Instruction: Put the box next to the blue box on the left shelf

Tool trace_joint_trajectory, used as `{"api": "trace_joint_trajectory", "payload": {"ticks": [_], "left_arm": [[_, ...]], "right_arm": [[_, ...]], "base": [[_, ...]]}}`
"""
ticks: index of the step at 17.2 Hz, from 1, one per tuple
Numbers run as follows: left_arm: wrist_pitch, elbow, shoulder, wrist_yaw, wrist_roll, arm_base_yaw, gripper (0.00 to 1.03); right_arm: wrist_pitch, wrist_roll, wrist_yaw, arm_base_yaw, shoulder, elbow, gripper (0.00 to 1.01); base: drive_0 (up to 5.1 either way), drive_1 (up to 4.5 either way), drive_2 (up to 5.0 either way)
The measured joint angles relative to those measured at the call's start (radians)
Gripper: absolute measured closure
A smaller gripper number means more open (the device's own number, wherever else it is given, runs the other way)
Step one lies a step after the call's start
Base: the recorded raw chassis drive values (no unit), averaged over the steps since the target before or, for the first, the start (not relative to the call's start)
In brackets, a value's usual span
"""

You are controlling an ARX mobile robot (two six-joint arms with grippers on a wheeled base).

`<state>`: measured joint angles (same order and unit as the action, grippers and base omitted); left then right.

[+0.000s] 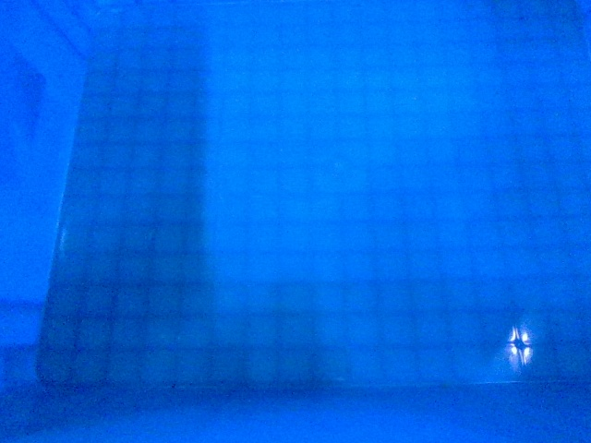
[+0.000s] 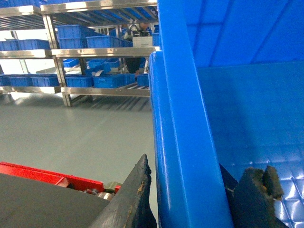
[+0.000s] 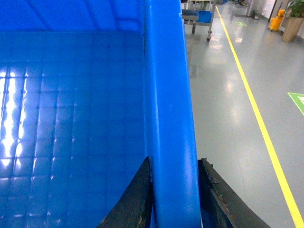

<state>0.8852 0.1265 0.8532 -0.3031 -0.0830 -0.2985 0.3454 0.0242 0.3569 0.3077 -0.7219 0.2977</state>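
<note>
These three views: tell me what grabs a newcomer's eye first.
The blue crate fills the head view with its grid floor. Each wrist view shows a gripper clamped over the crate's thick rim: left gripper, right gripper. Steel shelves stacked with blue bins stand beyond the left gripper.

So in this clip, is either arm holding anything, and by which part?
Both hold the blue crate by its thick rim: the left gripper straddles one side wall, the right gripper the opposite one, fingers inside and outside.
</note>
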Motion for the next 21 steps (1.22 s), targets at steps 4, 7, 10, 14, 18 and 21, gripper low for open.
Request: {"api": "trace_joint_trajectory", "payload": {"ticks": [4, 7, 10, 14, 18, 21], "left_arm": [[0.0, 0.0, 0.0, 0.0, 0.0, 0.0, 0.72], [0.0, 0.0, 0.0, 0.0, 0.0, 0.0, 0.72], [-0.001, 0.0, 0.0, 0.0, 0.0, -0.002, 0.72], [0.001, 0.0, -0.005, 0.0, 0.0, -0.002, 0.72], [0.006, 0.0, -0.005, 0.0, -0.001, -0.002, 0.72], [0.001, 0.0, -0.005, 0.0, 0.0, -0.002, 0.72]], "right_arm": [[0.0, 0.0, 0.0, 0.0, 0.0, 0.0, 0.8], [0.0, 0.0, 0.002, 0.0, 0.0, 0.0, 0.8], [-0.001, -0.003, 0.005, 0.0, 0.004, 0.0, 0.8], [0.001, -0.003, 0.005, 0.0, 0.007, 0.0, 0.8], [0.003, -0.003, 0.005, 0.0, 0.008, 0.0, 0.8], [0.0, -0.003, 0.004, 0.0, 0.008, 0.0, 0.8]], "base": [[-1.6, -1.64, -1.6], [-0.8, -0.81, -0.8], [0.0, 0.0, 0.0], [0.0, 4.3, -4.4], [-0.1, 4.25, -4.4], [0.0, 4.33, -4.3]]}}
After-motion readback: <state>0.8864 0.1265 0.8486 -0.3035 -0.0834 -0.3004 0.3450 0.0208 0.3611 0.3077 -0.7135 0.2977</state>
